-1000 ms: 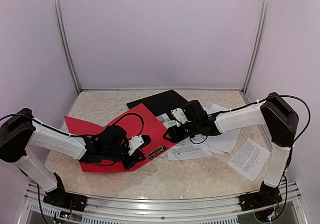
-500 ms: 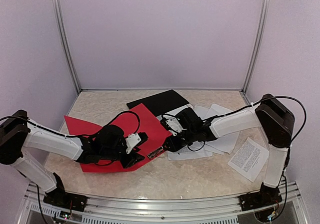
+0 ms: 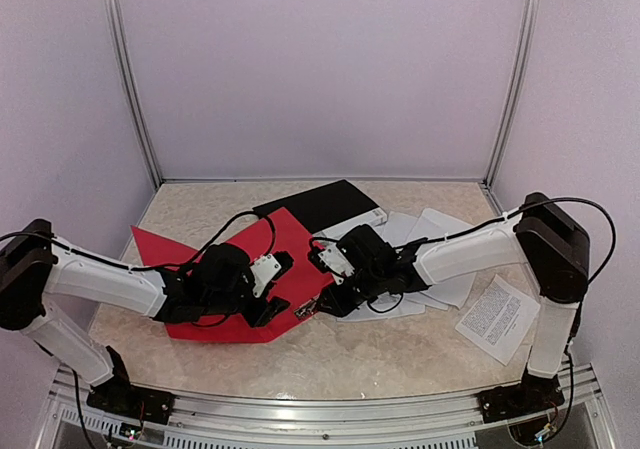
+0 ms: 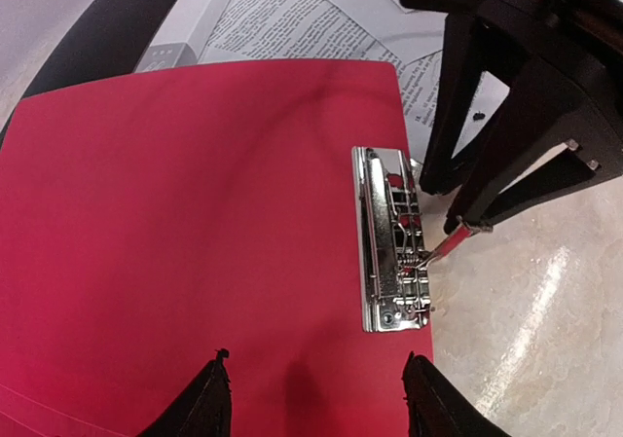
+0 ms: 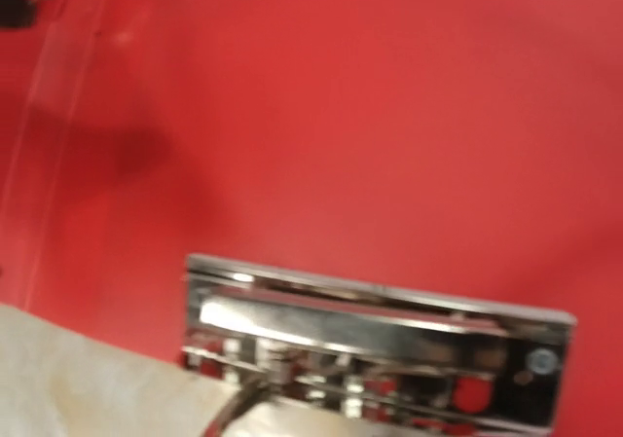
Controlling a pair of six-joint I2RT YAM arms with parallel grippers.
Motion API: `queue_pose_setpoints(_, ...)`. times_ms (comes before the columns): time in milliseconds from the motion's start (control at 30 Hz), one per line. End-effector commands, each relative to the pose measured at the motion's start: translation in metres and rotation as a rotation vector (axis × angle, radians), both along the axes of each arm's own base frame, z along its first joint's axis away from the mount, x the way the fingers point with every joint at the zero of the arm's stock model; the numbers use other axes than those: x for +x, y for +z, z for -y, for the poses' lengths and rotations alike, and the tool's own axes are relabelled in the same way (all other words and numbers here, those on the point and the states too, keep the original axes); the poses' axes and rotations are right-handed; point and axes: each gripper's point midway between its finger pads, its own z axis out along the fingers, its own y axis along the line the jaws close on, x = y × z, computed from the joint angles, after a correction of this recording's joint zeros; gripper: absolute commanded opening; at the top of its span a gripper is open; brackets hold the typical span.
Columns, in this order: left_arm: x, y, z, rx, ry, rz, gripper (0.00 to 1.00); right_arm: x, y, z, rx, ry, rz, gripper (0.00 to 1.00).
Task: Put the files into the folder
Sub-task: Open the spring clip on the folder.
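Red folder [image 3: 290, 237] is lying open on the counter [image 3: 400, 354], and I am working at its metal clip [image 4: 389, 237]. My right pincer [image 4: 458, 203] is reaching its thin lever [image 4: 448, 244]; I cannot tell whether it is clamped there. My left pincer [image 4: 313, 379] is hovering over the cover, fingers apart. I judge the lever is needing a steady lift with the cover pinned. The files [image 3: 445, 287] are lying just right of the folder under my right arm, with a smaller printed sheet [image 3: 497, 317] apart and a black sheet [image 3: 320, 204] behind.

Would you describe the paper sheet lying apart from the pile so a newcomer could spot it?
On the table's right side, beside the right arm's base column, lies a small sheet covered in black text, turned at an angle. Unlike the other files heaped mid-table, it lies alone, touching no other paper.
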Motion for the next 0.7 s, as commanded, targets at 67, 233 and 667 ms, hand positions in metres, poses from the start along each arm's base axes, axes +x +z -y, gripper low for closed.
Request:
queue_pose_setpoints(67,0.01,0.017,-0.02,-0.002,0.147,0.027,0.61,-0.003,0.015,-0.019,-0.001,0.024,0.043,0.24)
queue_pose_setpoints(233,0.015,0.027,-0.035,-0.009,0.232,0.049,0.63,-0.002,0.016,-0.032,-0.003,0.035,0.053,0.24)
queue_pose_setpoints(667,0.032,0.04,-0.073,0.01,0.445,0.091,0.63,-0.031,-0.006,-0.053,-0.038,0.075,0.011,0.23)
